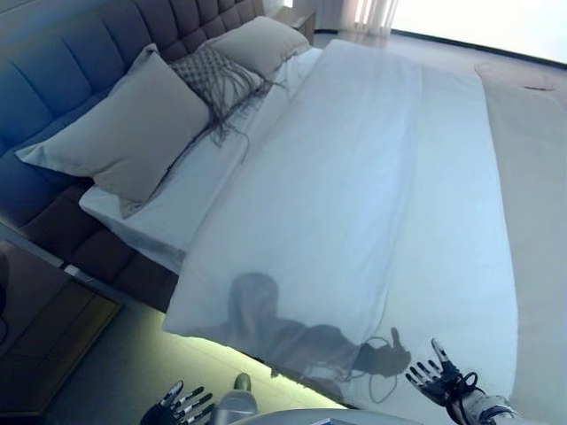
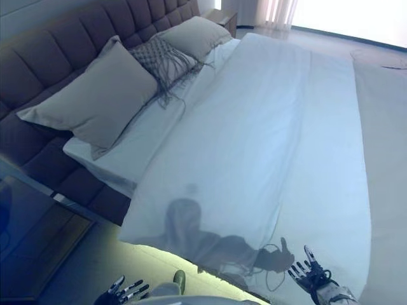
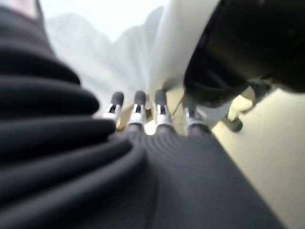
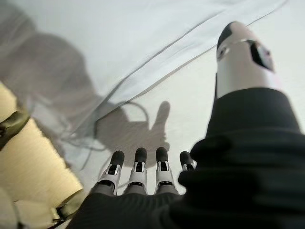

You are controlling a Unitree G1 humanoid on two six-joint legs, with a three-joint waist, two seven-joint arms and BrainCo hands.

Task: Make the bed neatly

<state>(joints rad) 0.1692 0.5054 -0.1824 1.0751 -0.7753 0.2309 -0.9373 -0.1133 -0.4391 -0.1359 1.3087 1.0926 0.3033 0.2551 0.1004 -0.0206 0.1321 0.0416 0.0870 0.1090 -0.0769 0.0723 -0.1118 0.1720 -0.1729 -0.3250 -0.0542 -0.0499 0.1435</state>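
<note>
Covering most of the bed [image 1: 106, 257], the white duvet [image 1: 372, 195] lies spread almost flat, its near edge hanging over the side. Three pillows: large beige pillow [image 1: 124, 133], patterned fringed cushion [image 1: 217, 80], far pillow [image 1: 261, 40], all against the headboard [image 1: 53, 80]. Right hand [image 1: 438, 379] hovers above the duvet's near edge, fingers straight and apart, empty, seemingly poised to smooth. Left hand [image 1: 182, 405] hangs low off the bed, fingers relaxed, idle.

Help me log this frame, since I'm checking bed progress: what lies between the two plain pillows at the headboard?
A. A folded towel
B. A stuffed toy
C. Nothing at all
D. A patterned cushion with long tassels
D: a patterned cushion with trailing tassels sits between the near pillow and the far pillow, against the headboard.
</note>
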